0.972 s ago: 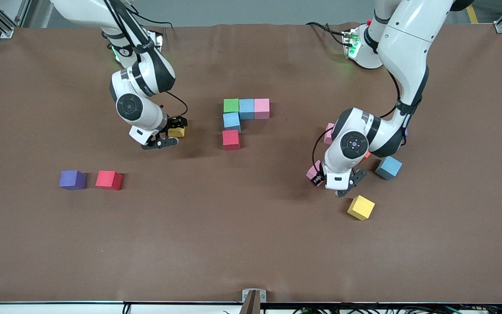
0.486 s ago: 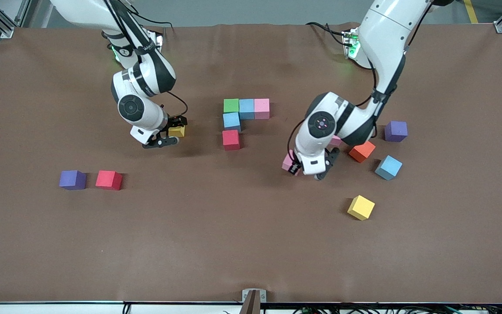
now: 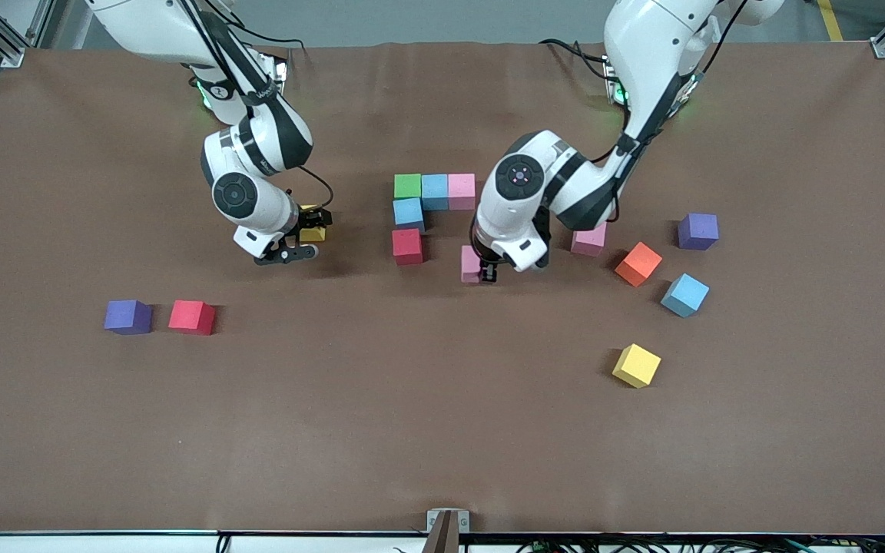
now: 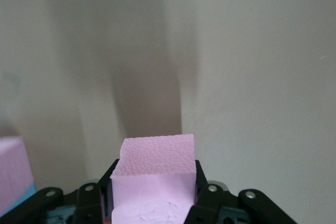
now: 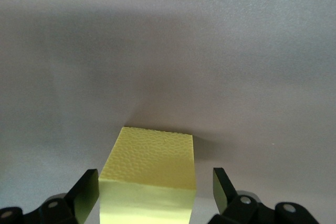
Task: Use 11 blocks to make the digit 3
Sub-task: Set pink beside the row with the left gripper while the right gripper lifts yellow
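Five blocks form a hooked group mid-table: green (image 3: 407, 185), light blue (image 3: 435, 191) and pink (image 3: 462, 190) in a row, then light blue (image 3: 408, 211) and red (image 3: 407, 246) nearer the camera. My left gripper (image 3: 481, 267) (image 4: 155, 174) is shut on a pink block (image 3: 470, 263) (image 4: 155, 179), low over the table beside the red block, toward the left arm's end. My right gripper (image 3: 308, 233) (image 5: 155, 181) stands open around a yellow block (image 3: 313, 234) (image 5: 149, 174), with a gap on each side.
Loose toward the left arm's end lie a pink block (image 3: 588, 240), an orange one (image 3: 638, 263), a light blue one (image 3: 684, 295), a yellow one (image 3: 636, 365) and a purple cube (image 3: 698, 230). A red block (image 3: 191, 316) and a purple cube (image 3: 127, 316) lie toward the right arm's end.
My left arm has carried the pink block from among the loose blocks toward the arranged group. The right gripper has stayed around its yellow block, shifting only slightly.
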